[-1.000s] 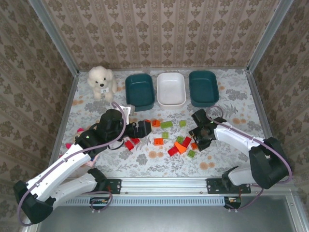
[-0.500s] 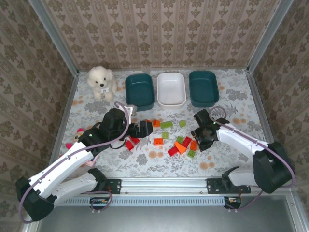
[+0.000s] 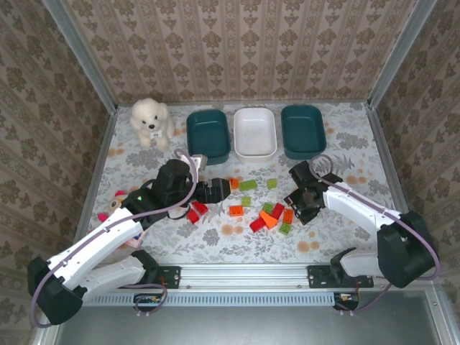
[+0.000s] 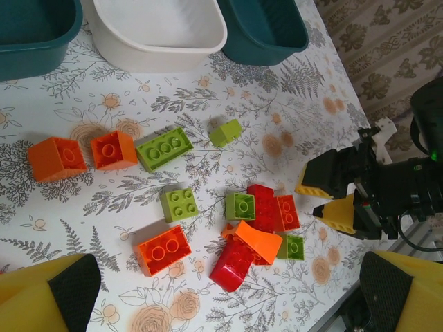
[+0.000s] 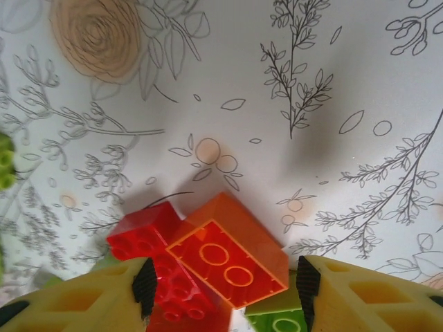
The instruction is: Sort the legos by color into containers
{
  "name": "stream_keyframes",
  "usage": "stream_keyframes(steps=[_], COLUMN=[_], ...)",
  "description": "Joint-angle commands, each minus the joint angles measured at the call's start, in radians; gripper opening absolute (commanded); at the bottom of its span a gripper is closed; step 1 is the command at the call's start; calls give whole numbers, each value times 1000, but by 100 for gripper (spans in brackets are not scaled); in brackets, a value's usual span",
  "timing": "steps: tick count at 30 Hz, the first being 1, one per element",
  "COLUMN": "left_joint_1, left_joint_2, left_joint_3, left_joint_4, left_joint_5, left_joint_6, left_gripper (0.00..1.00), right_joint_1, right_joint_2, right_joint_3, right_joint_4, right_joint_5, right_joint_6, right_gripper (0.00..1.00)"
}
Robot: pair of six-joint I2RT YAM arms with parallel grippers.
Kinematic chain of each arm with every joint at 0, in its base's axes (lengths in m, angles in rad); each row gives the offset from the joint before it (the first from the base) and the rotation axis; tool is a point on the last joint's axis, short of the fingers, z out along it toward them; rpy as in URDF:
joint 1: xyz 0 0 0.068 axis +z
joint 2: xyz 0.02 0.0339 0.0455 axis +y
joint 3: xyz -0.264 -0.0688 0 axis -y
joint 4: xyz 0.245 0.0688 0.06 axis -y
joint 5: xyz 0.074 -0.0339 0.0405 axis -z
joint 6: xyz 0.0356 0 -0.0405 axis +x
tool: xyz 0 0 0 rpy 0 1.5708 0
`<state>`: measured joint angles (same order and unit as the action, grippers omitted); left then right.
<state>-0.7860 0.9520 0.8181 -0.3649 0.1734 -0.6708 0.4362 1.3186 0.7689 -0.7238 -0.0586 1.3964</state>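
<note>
Right gripper (image 5: 225, 290) is straddling an orange brick (image 5: 228, 263) at the right end of the scattered legos (image 3: 262, 208). Its jaws are standing about half open, one pad on each side, gripping nothing yet.

Judgement: the brick is lying skewed to the pads and is butting a red brick (image 5: 149, 238). Squaring the wrist first should be keeping the neighbour out of the squeeze.

Left gripper (image 3: 214, 191) is hanging fully open and holding nothing.

The containers (image 3: 255, 153) are sitting well apart from the bricks, at the far edge.

The orange brick's near end is showing inside the frame, and both pads are standing clear of the brick.
</note>
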Motion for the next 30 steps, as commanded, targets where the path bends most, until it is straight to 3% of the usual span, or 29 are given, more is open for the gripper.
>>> stream_keyframes(steps=[1, 4, 12, 18, 30], left_joint_1=[-10, -10, -10, -9, -9], left_joint_2=[-5, -10, -2, 22, 12], left_joint_3=[21, 21, 23, 34, 27], left_joint_4=[11, 3, 7, 15, 12], left_joint_5=[17, 13, 11, 19, 14], left_joint_6=[2, 4, 5, 4, -4], left_gripper=[100, 100, 100, 100, 100], right_joint_1=[26, 36, 39, 39, 38], right_joint_2=[7, -21, -12, 31, 106], right_joint_3=[61, 50, -10, -11, -9], right_joint_4=[-109, -161, -74, -16, 3], right_joint_5=[-4, 0, -78, -128, -104], right_joint_6=[-220, -331, -542, -601, -625], right_gripper=[59, 60, 62, 62, 55])
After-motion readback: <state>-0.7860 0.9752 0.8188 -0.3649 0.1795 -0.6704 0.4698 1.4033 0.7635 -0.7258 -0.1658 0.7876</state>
